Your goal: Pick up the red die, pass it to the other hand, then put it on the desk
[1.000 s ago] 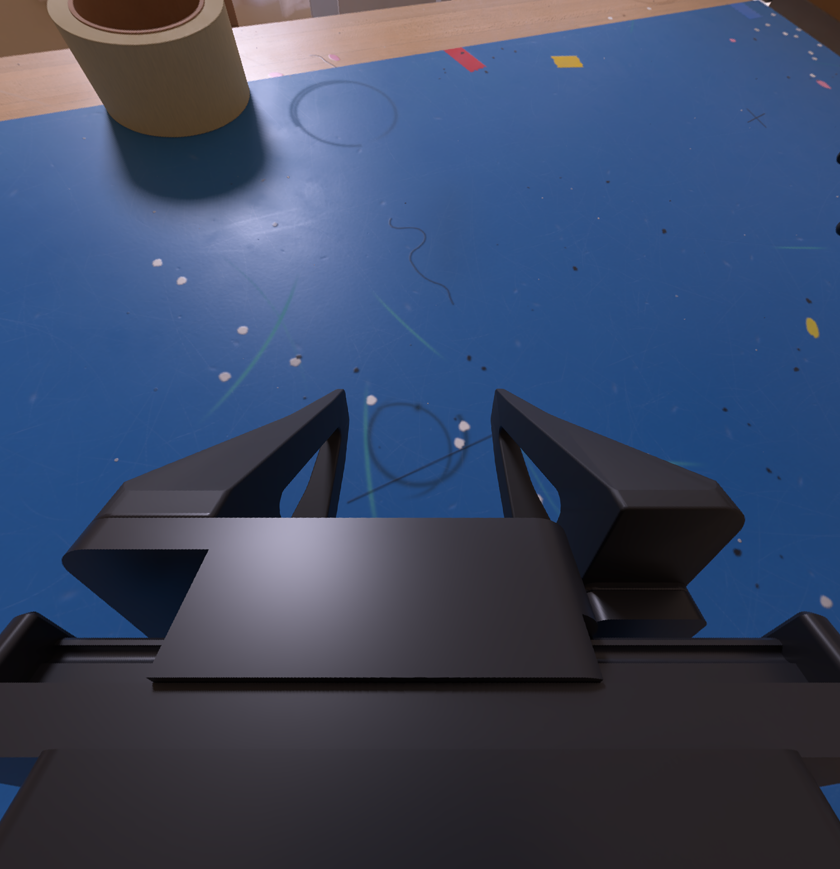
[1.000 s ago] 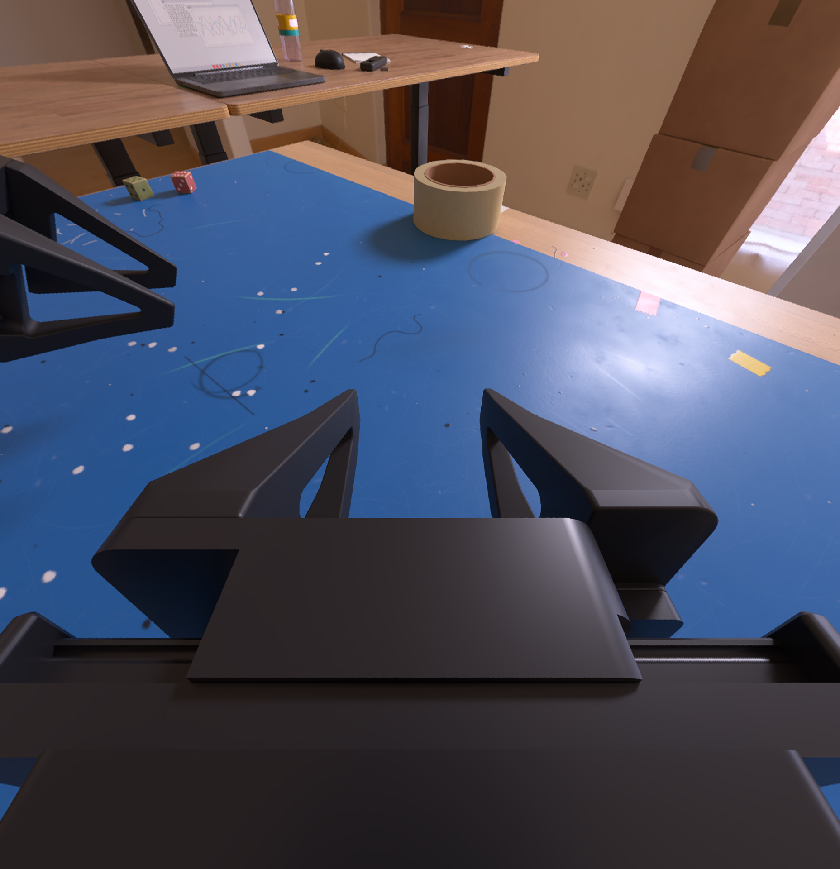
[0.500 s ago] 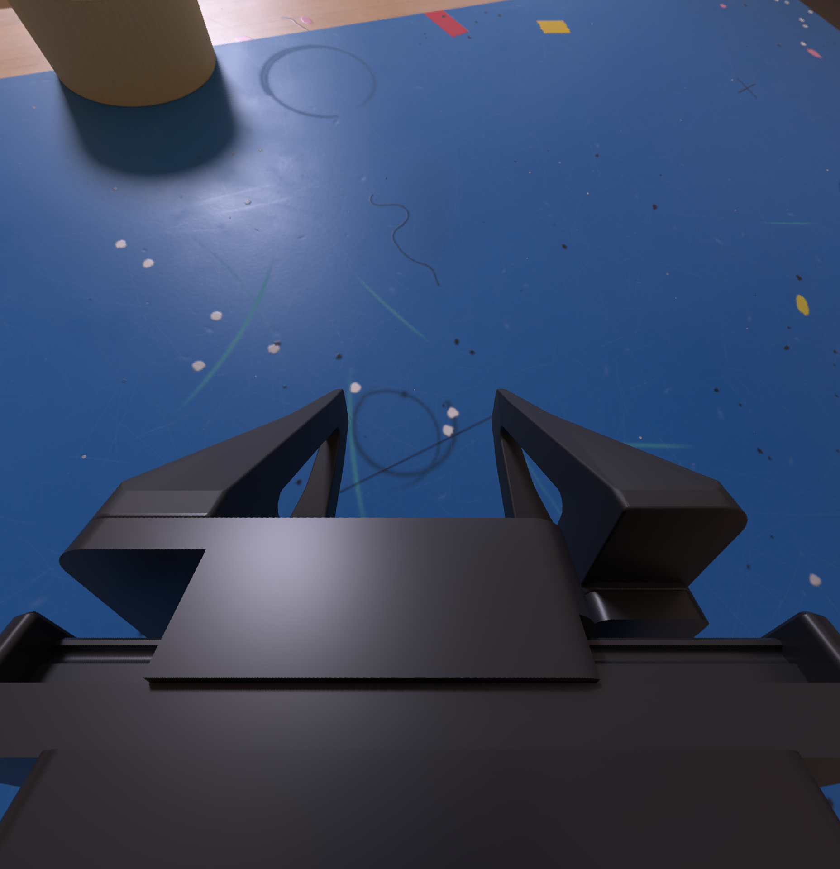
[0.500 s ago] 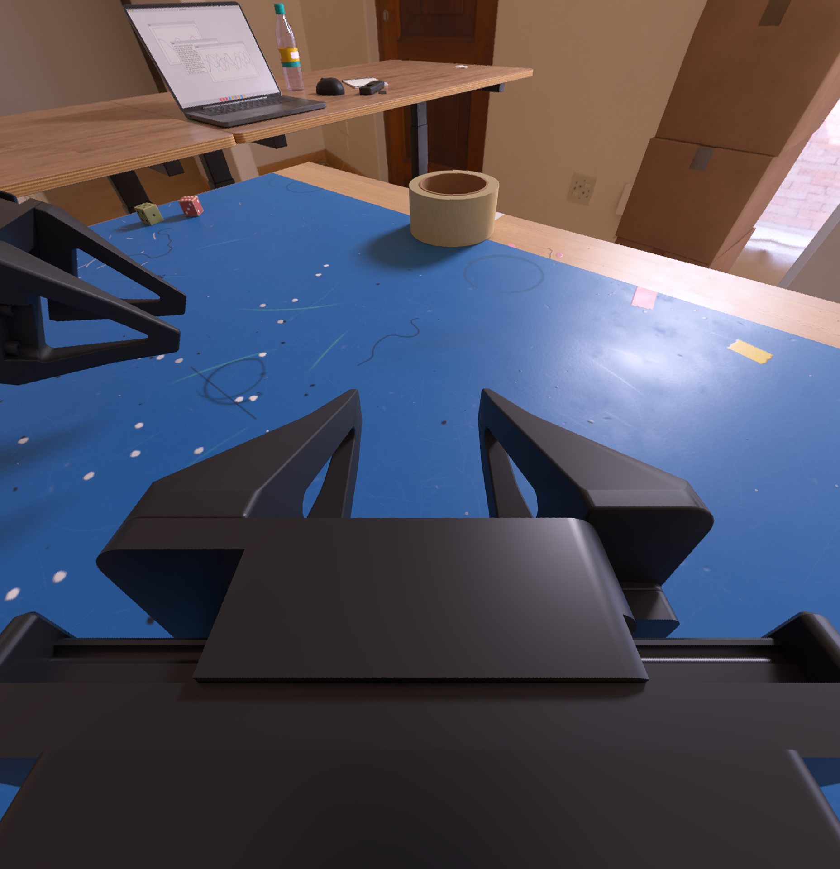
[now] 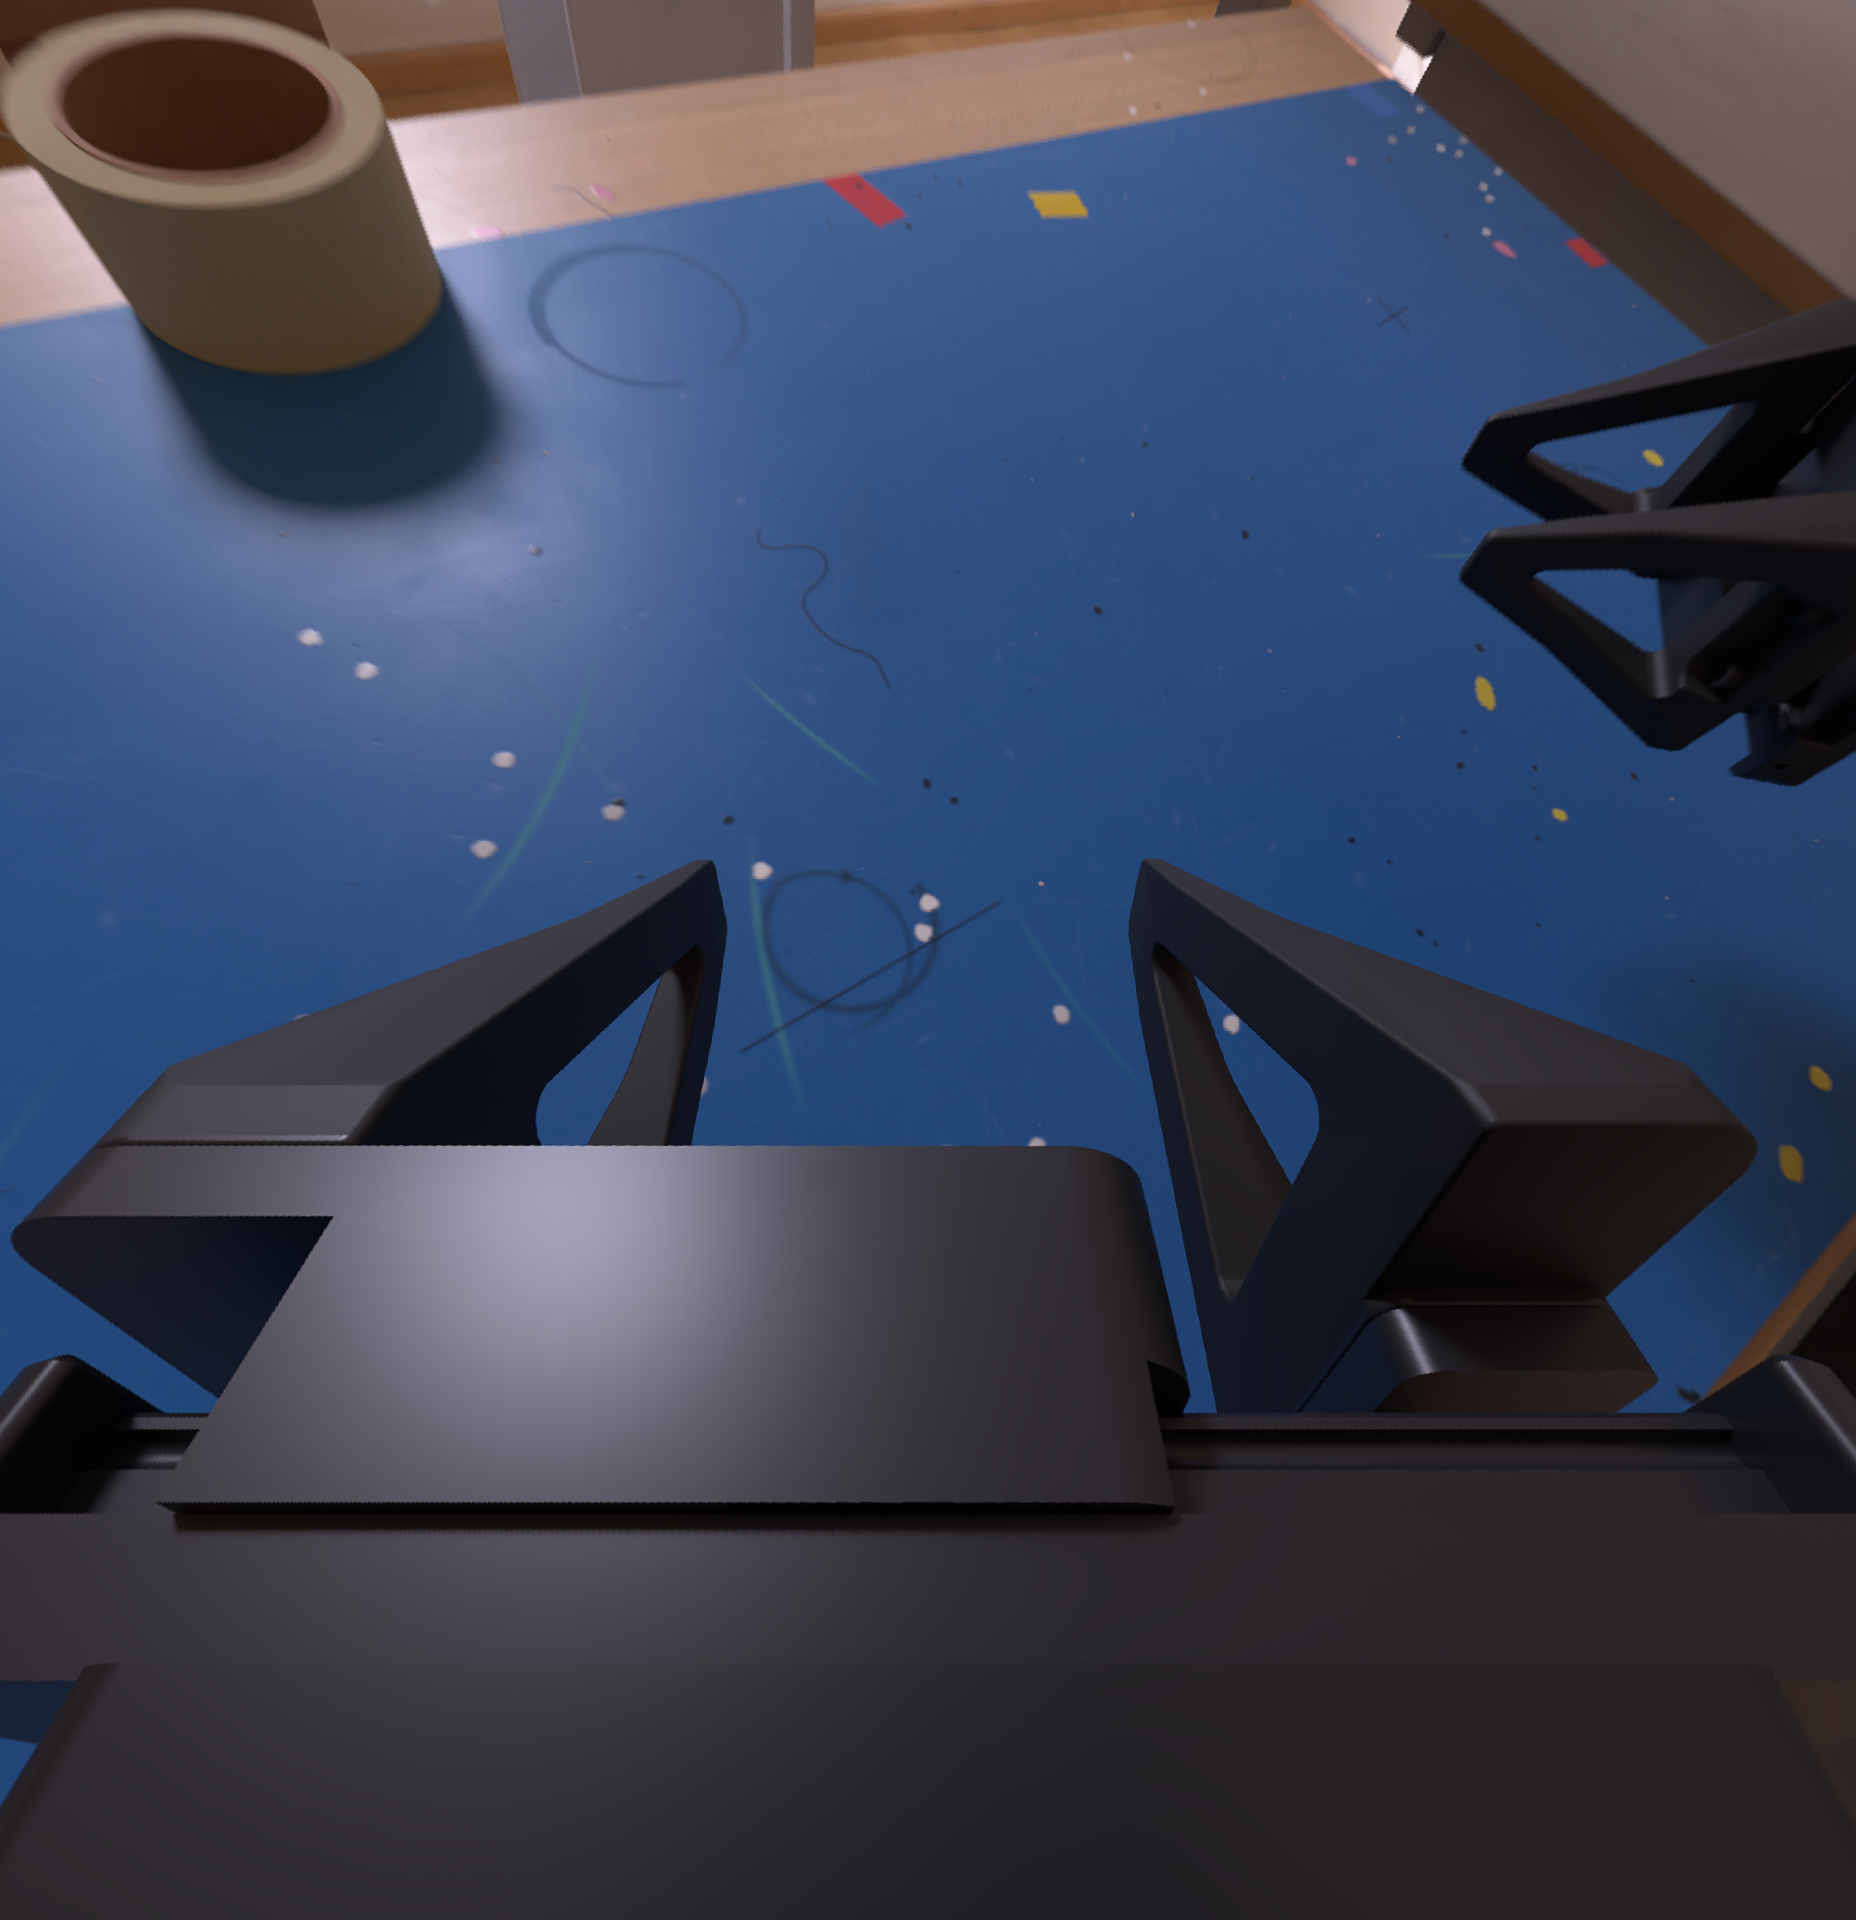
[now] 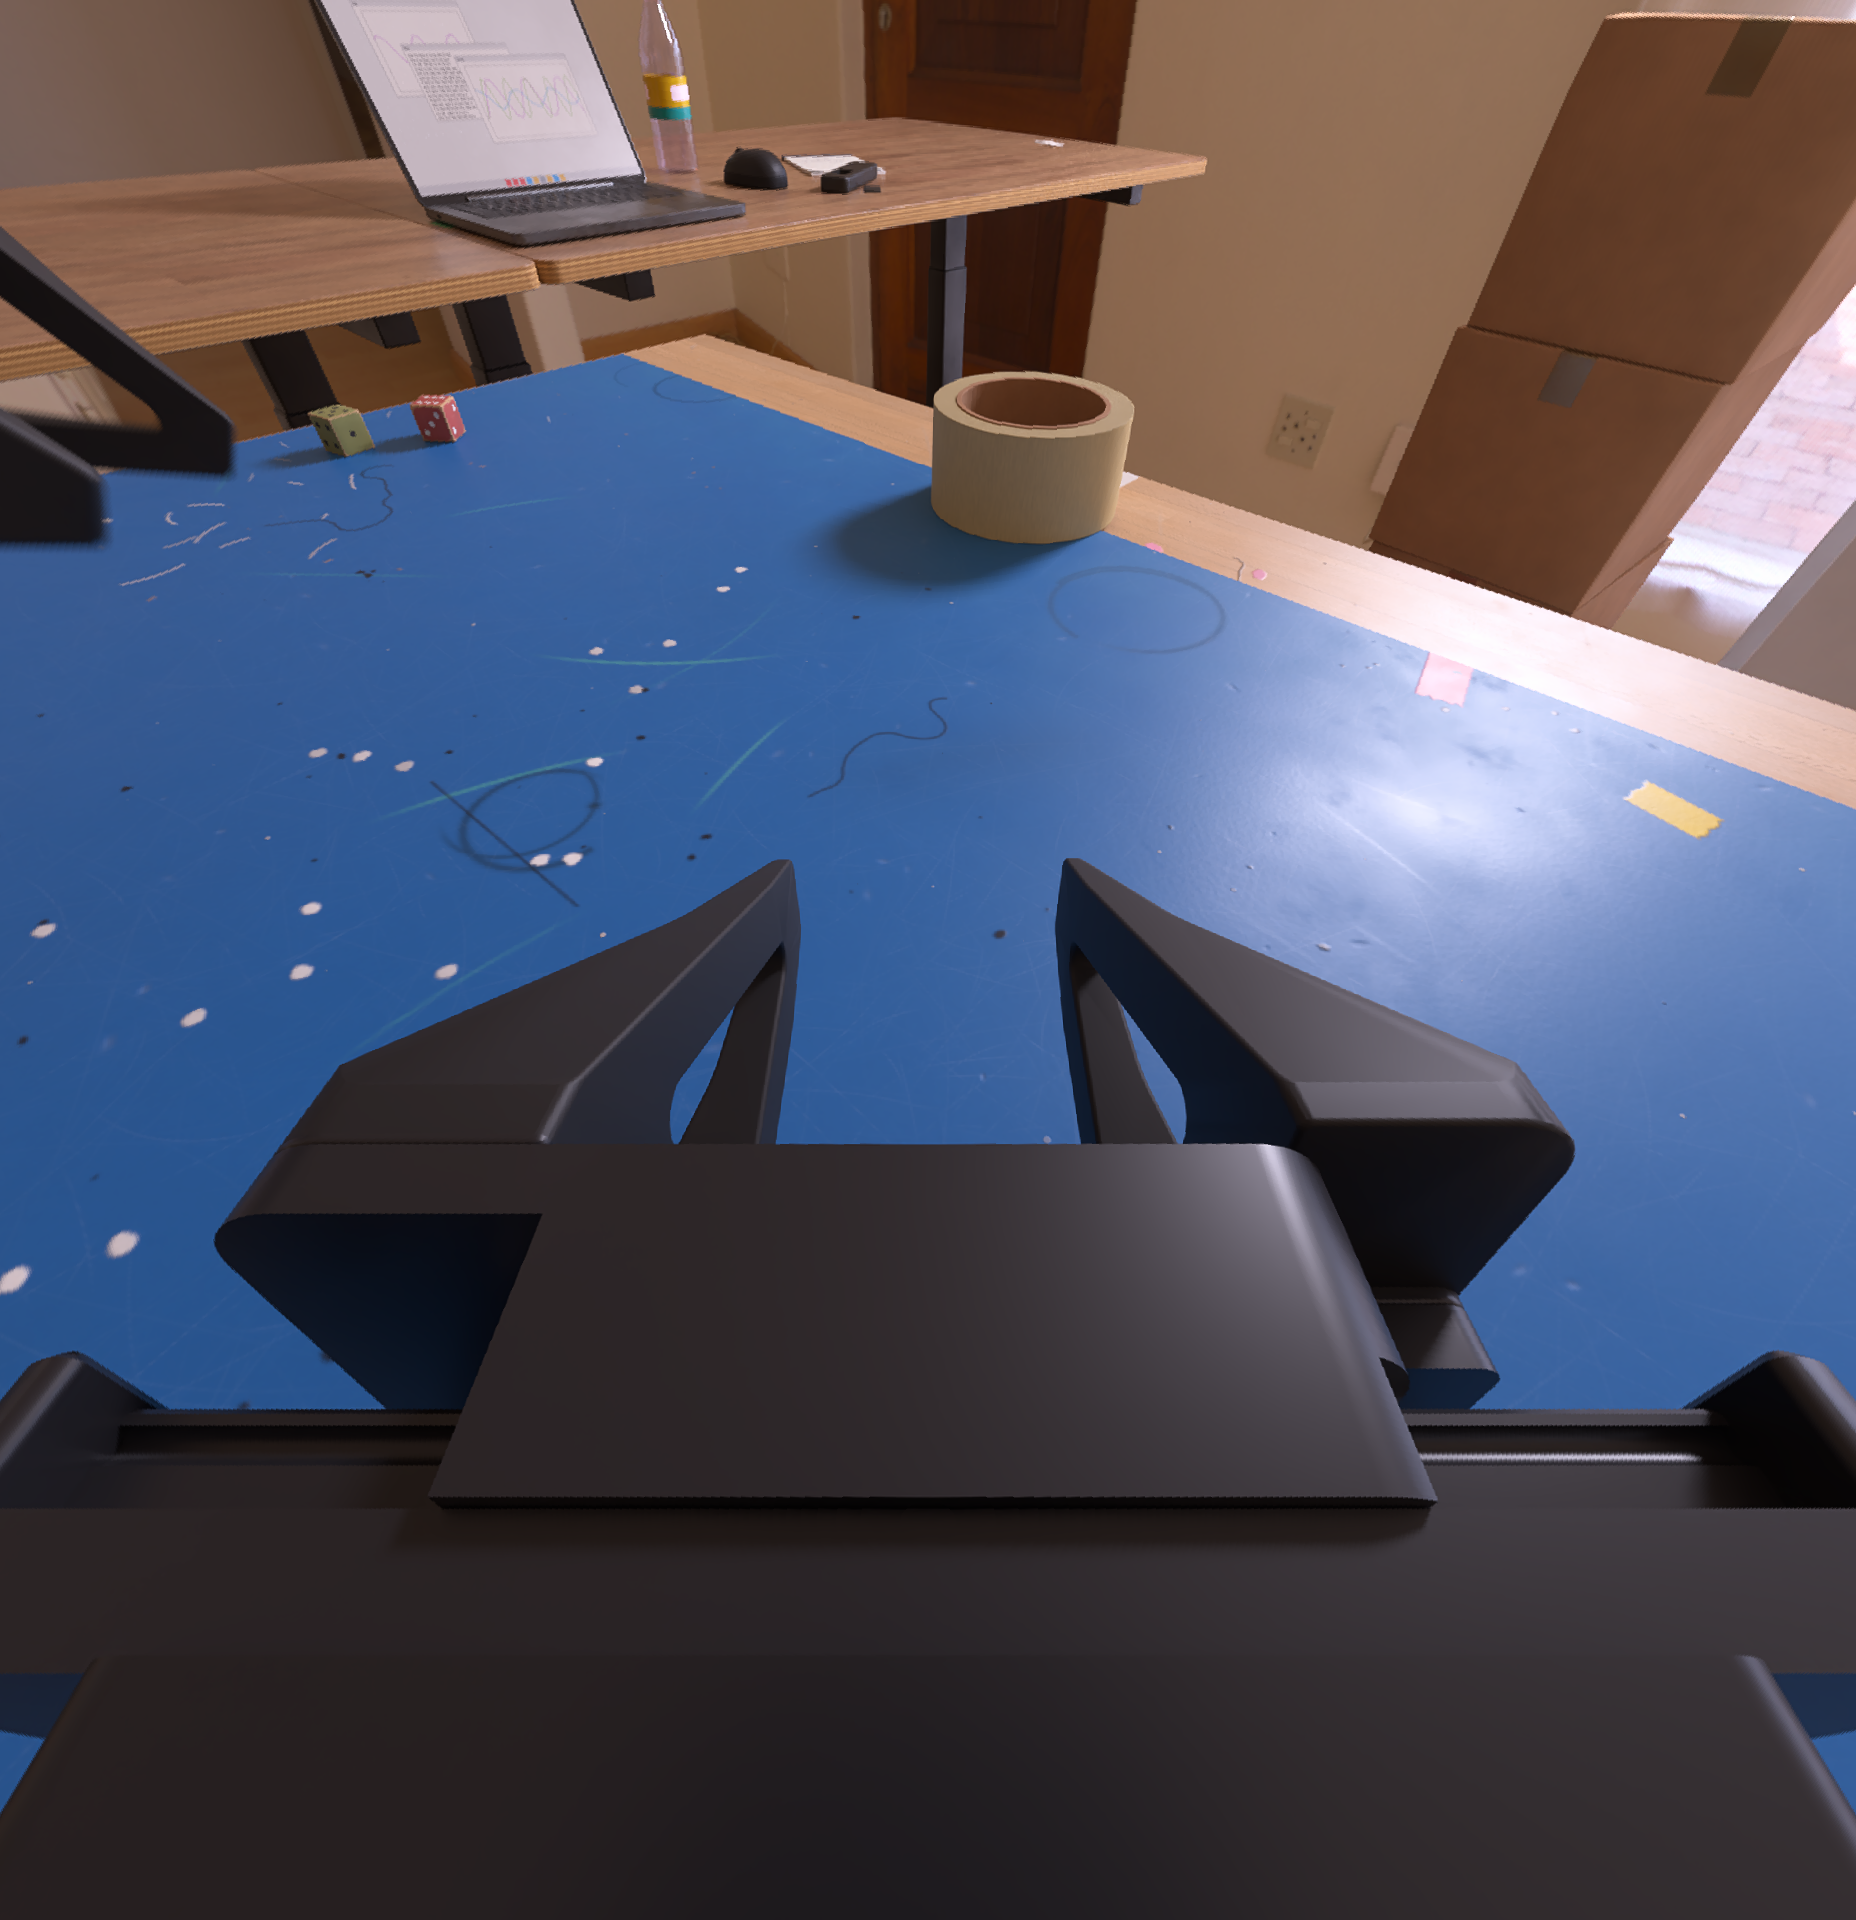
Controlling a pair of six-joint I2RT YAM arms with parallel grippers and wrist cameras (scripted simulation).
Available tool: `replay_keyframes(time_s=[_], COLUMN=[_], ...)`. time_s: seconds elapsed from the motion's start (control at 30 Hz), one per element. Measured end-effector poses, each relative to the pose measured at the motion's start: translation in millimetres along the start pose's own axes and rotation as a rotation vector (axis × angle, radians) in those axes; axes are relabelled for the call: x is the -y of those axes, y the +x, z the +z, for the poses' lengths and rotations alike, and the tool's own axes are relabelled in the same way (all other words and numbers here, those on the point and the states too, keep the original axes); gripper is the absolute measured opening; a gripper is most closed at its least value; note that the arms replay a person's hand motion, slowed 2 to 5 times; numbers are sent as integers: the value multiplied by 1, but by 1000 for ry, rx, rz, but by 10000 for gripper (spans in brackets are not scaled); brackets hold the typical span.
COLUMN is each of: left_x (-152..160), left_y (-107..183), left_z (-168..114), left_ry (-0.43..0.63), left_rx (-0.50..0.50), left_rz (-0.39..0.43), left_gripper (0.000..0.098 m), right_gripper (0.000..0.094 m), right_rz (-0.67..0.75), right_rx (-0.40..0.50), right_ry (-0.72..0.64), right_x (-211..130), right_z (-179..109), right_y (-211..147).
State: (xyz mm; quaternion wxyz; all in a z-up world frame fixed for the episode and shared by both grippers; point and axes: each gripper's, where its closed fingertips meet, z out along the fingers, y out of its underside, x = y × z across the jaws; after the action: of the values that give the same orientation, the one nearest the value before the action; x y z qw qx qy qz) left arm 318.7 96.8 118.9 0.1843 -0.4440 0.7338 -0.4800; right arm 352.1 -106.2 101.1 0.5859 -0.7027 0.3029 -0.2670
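Observation:
The red die (image 6: 438,418) sits on the blue mat (image 6: 1007,748) near its far left corner in the right wrist view, with a green die (image 6: 341,429) just left of it. The left wrist view does not show either die. My left gripper (image 5: 926,883) is open and empty above the mat; it also shows in the right wrist view (image 6: 82,457) at the left edge. My right gripper (image 6: 926,883) is open and empty above the mat, far from the dice; it also shows in the left wrist view (image 5: 1475,509) at the right edge.
A roll of tan tape (image 6: 1030,457) stands on the mat's far edge, also in the left wrist view (image 5: 228,197). Wooden desk border (image 6: 1526,644) surrounds the mat. Behind stand another desk with a laptop (image 6: 519,125), a bottle (image 6: 667,94) and cardboard boxes (image 6: 1630,312).
My left gripper has opened wider and pulled back, so the tape roll and my right gripper show more fully. My right gripper's view has only shifted slightly; the dice appear about as far away as before.

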Motion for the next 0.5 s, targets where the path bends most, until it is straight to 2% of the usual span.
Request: replay_keyframes(time_s=[0.13,0.27,0.5], left_x=[17,31,50], left_y=[-16,-47,-118], left_z=[-32,-61,-94], left_ry=[12,-26,-213], left_rx=[28,105,264], left_rz=[27,83,242], left_gripper=[677,677,691], right_gripper=[421,421,422], right_rz=[-4,-4,-3], right_rx=[1,11,25], right_ry=[0,1,2], right_x=[0,0,0], right_z=[0,-1,-1], right_y=[-1,-3,-5])
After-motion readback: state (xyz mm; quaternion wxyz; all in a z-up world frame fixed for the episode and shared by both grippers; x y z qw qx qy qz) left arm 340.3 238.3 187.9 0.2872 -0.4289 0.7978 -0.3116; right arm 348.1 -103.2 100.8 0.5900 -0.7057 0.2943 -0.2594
